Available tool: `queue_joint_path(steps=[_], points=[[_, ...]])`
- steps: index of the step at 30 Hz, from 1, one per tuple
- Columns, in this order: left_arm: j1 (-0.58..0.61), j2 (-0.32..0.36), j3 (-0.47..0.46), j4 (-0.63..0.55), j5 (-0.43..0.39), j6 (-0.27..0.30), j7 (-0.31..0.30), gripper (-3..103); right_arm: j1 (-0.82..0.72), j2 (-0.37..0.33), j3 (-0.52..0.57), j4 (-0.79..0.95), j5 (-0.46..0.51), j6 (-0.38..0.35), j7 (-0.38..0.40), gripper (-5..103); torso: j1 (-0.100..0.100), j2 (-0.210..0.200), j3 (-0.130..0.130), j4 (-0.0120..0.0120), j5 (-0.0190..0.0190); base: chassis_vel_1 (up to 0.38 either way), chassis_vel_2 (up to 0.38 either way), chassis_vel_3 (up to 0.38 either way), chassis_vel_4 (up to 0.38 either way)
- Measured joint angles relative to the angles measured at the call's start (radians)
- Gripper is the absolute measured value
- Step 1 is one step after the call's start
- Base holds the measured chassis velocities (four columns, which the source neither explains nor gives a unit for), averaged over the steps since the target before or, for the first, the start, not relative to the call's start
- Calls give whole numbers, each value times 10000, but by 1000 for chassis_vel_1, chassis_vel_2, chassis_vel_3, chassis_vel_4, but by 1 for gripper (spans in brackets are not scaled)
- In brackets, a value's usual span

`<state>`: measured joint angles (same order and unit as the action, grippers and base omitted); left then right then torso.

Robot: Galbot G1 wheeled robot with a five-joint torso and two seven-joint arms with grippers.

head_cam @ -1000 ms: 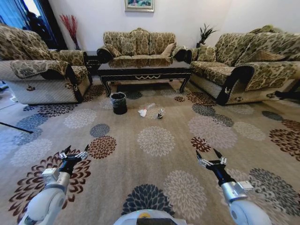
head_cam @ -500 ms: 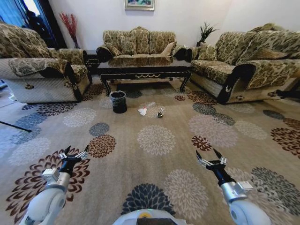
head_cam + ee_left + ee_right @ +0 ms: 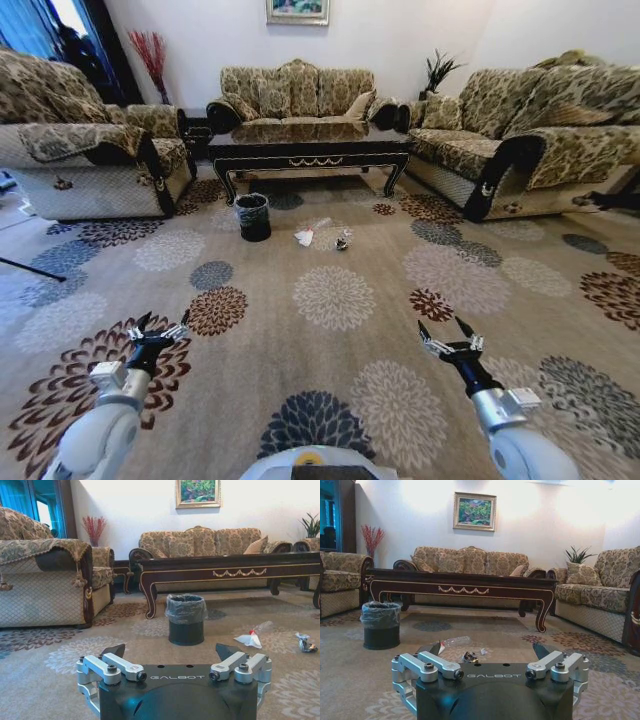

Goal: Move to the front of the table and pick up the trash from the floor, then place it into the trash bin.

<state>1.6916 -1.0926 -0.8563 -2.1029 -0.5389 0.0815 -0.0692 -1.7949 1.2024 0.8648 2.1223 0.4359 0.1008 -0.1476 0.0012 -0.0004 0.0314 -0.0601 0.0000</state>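
Note:
The dark wood table (image 3: 310, 143) (image 3: 235, 570) (image 3: 460, 586) with gold ornament stands ahead across the patterned carpet floor (image 3: 330, 330). In front of it lies the trash: a white paper wad (image 3: 304, 238) (image 3: 249, 639), a clear bottle (image 3: 321, 225) (image 3: 456, 641) and a small shiny scrap (image 3: 342, 242) (image 3: 305, 644) (image 3: 469, 657). The black trash bin (image 3: 253, 218) (image 3: 186, 618) (image 3: 380, 624) with its clear liner stands left of them. My left gripper (image 3: 158, 327) (image 3: 170, 655) and right gripper (image 3: 447, 334) (image 3: 487, 653) hang open and empty, low over the carpet, far short of the trash.
Patterned sofas ring the table: one at the left (image 3: 90, 150), one behind (image 3: 295, 92), one at the right (image 3: 540, 135). Open carpet lies between me and the trash. A dark rod (image 3: 35, 270) rests on the floor at far left.
The whole head view is nearly unchanged: table, bin and trash sit where they were. Both arms hold the same pose.

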Motion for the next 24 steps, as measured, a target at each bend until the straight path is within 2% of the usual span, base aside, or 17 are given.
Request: queue_joint_path(steps=[5,16,24], points=[[28,-17,8,-45,-237,-295,-72,100,-25,-2,10,-22,22,118,-103,100,-2,0,21,0,0,0,0,0,0],[37,-87,73,54,6,-567,-78,100,-59,-14,13,3,29,195,-119,100,-2,0,57,0,0,-18,22,27,-22],[42,-82,43,90,7,-612,-53,100,-27,-14,-6,-16,30,169,-120,100,5,0,76,3,3,-180,215,163,-186]])
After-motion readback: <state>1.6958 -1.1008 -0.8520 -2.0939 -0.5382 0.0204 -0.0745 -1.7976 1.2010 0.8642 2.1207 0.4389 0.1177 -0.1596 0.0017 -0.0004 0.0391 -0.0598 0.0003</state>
